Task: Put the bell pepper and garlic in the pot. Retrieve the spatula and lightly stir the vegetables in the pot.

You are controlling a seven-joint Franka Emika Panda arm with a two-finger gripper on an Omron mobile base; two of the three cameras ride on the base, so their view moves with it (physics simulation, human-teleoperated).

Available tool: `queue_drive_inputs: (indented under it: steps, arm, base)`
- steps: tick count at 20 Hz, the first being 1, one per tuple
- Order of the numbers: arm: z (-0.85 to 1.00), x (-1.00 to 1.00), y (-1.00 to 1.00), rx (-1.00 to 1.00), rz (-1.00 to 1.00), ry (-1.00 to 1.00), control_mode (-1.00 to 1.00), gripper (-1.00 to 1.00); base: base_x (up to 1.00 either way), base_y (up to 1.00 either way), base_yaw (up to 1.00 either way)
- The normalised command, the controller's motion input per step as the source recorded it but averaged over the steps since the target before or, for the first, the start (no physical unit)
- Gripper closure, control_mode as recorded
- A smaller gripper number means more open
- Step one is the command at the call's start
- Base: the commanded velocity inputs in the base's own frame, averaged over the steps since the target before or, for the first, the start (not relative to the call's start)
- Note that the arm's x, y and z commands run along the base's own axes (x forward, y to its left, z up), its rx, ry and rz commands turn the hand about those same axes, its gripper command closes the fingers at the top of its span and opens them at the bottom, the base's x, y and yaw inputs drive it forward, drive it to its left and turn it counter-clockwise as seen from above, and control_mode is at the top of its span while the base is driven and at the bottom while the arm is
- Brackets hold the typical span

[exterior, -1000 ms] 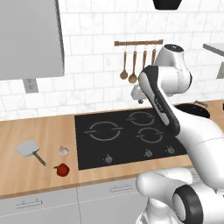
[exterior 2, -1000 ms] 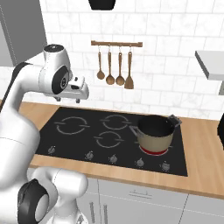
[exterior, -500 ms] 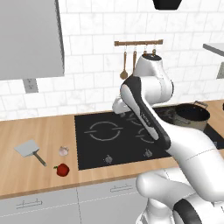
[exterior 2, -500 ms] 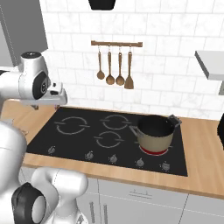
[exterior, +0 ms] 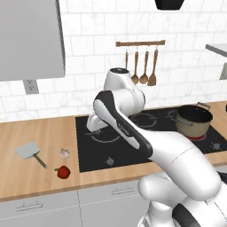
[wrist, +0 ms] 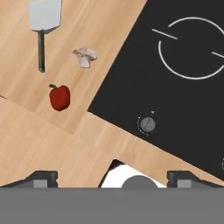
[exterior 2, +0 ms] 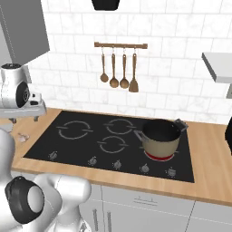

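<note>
The red bell pepper (wrist: 59, 97) lies on the wooden counter left of the hob, with the pale garlic (wrist: 85, 57) just beyond it and the grey spatula (wrist: 45, 15) further out. In the left base view the bell pepper (exterior: 63, 172), garlic (exterior: 64, 153) and spatula (exterior: 30, 151) sit close together. The tan pot (exterior: 194, 122) stands on the hob's right front burner, also seen in the right base view as the pot (exterior 2: 161, 137). My gripper (wrist: 113, 179) is open and holds nothing. It hangs above the hob's left edge (exterior: 94, 130), right of the vegetables.
The black hob (exterior: 146, 142) has knobs along its front edge. Wooden spoons and a turner hang from a rail (exterior: 141, 66) on the tiled wall. A grey cabinet (exterior: 31, 40) hangs at the upper left. Bare counter (exterior: 26, 181) surrounds the vegetables.
The arm has swung left across the hob, from above its middle to above the hob's left edge. The gripper has stayed open. The pepper, garlic, spatula and pot have not moved.
</note>
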Motion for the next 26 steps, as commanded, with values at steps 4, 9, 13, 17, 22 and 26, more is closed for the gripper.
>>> queue_drive_inputs:
  steps: [4,9,13,17,22,26]
  arm:
    - [-0.17,0.00,0.35,0.00,0.01,0.00,-1.00,-1.00]
    - [-0.04,0.00,0.00,0.00,0.00,0.00,-1.00,-1.00]
    - [-0.10,0.00,0.00,0.00,0.00,0.04,-1.00,-1.00]
    - [-0.20,0.00,0.00,0.00,0.00,0.04,-1.00,-1.00]
    - [-0.17,0.00,0.00,0.00,0.00,0.05,-1.00,-1.00]
    - [-0.14,-0.03,0.06,-0.02,0.02,0.11,-1.00,-1.00]
  base:
    - [0.00,0.00,0.00]
    - [0.00,0.00,0.00]
    - [0.00,0.00,0.00]
    - [0.00,0.00,0.00]
    - [0.00,0.00,0.00]
    - [0.00,0.00,0.00]
